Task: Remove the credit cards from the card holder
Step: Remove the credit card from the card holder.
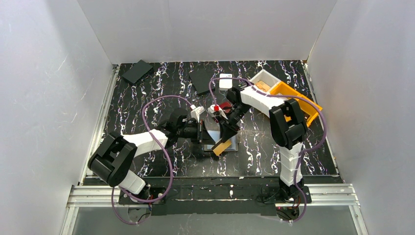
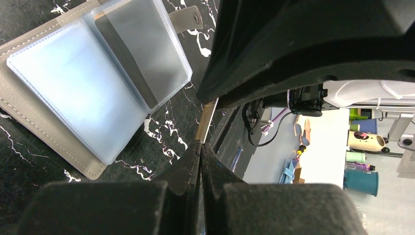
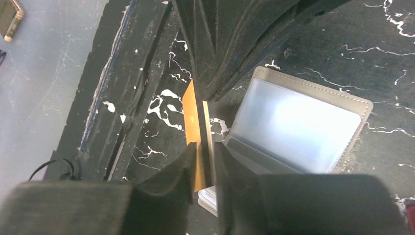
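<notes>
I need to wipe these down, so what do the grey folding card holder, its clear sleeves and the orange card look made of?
The grey folding card holder looks like faux leather or soft vinyl, matte, with stitching along its edge. Its clear sleeves look like flexible transparent plastic, glossy and catching glare. The thin orange card is probably stiff plastic, smooth; seen edge-on, it stays flat.

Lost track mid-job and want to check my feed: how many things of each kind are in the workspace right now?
Grey card holder: 1
Orange card: 1
Flat black squares: 2
Dark red case: 1
Bins, white and orange: 2
Small white item: 1
Total: 8, not counting any card hidden in the sleeves.
</notes>
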Controlling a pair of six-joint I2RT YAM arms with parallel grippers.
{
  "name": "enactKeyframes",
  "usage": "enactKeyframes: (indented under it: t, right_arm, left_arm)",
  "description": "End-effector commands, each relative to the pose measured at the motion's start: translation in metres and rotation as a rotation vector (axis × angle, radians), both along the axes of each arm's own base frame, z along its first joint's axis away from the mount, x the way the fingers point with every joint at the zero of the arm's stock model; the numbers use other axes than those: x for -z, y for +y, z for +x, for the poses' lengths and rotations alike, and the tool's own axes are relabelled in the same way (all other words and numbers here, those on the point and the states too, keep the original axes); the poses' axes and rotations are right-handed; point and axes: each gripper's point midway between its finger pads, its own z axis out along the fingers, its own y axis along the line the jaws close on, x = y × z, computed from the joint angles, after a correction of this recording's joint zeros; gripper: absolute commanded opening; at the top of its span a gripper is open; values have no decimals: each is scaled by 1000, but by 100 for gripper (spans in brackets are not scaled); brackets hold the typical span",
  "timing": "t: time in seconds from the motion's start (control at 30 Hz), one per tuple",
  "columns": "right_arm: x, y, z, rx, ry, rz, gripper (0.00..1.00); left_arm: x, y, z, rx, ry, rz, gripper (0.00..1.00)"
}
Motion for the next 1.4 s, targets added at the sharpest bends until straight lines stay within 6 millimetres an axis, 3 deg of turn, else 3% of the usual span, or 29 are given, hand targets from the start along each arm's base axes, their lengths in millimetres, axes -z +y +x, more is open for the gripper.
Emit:
enactKeyframes:
  t: [0.0, 0.03, 0.13, 0.3, 0.43, 0.47, 0.6, 0.67, 0.8, 1.0, 1.37]
  right_arm:
    - [-14, 3, -6, -7, 39, 14, 7]
    - [-15, 3, -6, -6, 34, 11, 2]
    - [-21, 0, -7, -3, 14, 5, 1]
    - [-32, -4, 5, 140, -52, -88, 1]
    - [-49, -11, 29, 353, -193, -158, 1]
    - [-54, -13, 38, 428, -243, -166, 1]
    - [-85, -27, 78, 749, -493, -106, 1]
    - [-96, -33, 84, 830, -571, -72, 1]
    - [-101, -37, 76, 865, -608, -60, 1]
    - [-105, -43, 69, 864, -636, -48, 1]
    - [-102, -35, 54, 808, -621, -5, 1]
  left_arm:
    - [-33, -3, 6, 10, -89, -54, 0]
    - [-36, -2, 7, -1, -98, -56, 0]
    - [-45, 2, 11, -52, -119, -61, 3]
    - [-59, 27, 24, -267, -105, -70, 49]
    - [-68, 50, 24, -478, 0, -132, 90]
    - [-71, 53, 23, -525, 55, -164, 96]
    - [-83, 52, 16, -623, 243, -268, 98]
    - [-90, 46, 17, -674, 315, -306, 98]
    - [-99, 24, 23, -769, 476, -348, 96]
    - [-96, -10, 39, -824, 599, -274, 94]
    - [-66, -26, 64, -962, 683, -61, 83]
